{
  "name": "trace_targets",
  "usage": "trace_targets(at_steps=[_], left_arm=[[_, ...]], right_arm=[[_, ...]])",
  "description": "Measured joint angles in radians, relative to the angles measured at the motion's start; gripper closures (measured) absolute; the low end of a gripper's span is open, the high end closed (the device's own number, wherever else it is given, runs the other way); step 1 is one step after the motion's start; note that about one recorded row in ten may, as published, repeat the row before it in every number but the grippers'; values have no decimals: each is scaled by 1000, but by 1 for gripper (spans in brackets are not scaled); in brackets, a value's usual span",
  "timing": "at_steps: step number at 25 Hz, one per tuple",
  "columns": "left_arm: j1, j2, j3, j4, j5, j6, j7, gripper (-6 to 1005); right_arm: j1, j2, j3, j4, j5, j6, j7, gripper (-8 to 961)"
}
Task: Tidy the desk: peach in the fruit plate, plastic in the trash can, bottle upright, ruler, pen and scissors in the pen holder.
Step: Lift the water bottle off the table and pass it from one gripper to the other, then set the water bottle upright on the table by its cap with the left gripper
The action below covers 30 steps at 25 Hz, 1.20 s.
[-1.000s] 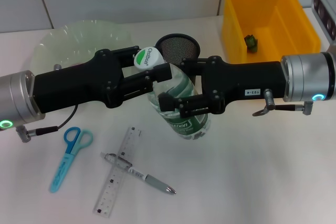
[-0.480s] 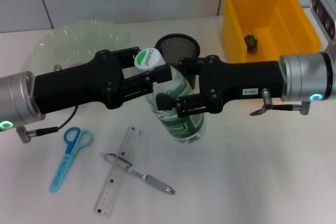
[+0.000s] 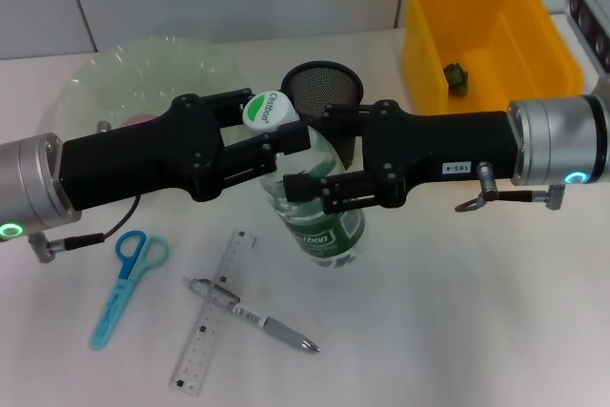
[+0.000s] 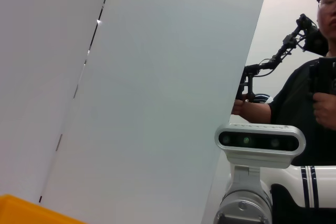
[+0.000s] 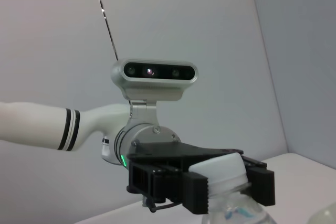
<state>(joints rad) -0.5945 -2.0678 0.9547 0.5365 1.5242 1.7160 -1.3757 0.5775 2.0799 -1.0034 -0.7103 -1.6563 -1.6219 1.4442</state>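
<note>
A clear bottle [image 3: 322, 226] with a green label and a white-and-green cap [image 3: 267, 109] hangs tilted over the table's middle. My left gripper [image 3: 259, 126] is shut on its neck. My right gripper [image 3: 326, 154] is open at its body. In the right wrist view the left gripper [image 5: 202, 184] clamps just under the cap [image 5: 218, 167]. The black mesh pen holder [image 3: 324, 86] stands right behind the bottle. Blue scissors [image 3: 122, 285], a clear ruler [image 3: 212, 319] and a pen [image 3: 255, 315] lie on the near table. A pinkish bit, perhaps the peach [image 3: 141, 119], shows in the green fruit plate [image 3: 143, 69].
The yellow trash can [image 3: 534, 54] stands at the back right with a small green piece of plastic [image 3: 457, 75] inside. The pen crosses the ruler. Both forearms span the table's middle from either side. The left wrist view shows only a wall, a person, my right arm with its wrist camera and a corner of the trash can [image 4: 21, 211].
The bottle has swung more upright: its base moved left and down while the cap stayed nearly in place. The left gripper kept hold.
</note>
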Motion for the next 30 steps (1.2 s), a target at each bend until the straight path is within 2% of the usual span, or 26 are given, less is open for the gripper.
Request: trace_targets(at_steps=[15, 22, 30], left_arm=[[3, 2, -1, -1, -1, 1, 1, 546], [8, 2, -2, 2, -2, 1, 1, 546], [12, 3, -6, 7, -3, 1, -1, 546]], right_arm=[[-9, 0, 3, -4, 24, -26, -17, 143], [-35, -2, 4, -29, 26, -42, -18, 144], [-68, -5, 57, -52, 29, -84, -18, 144]])
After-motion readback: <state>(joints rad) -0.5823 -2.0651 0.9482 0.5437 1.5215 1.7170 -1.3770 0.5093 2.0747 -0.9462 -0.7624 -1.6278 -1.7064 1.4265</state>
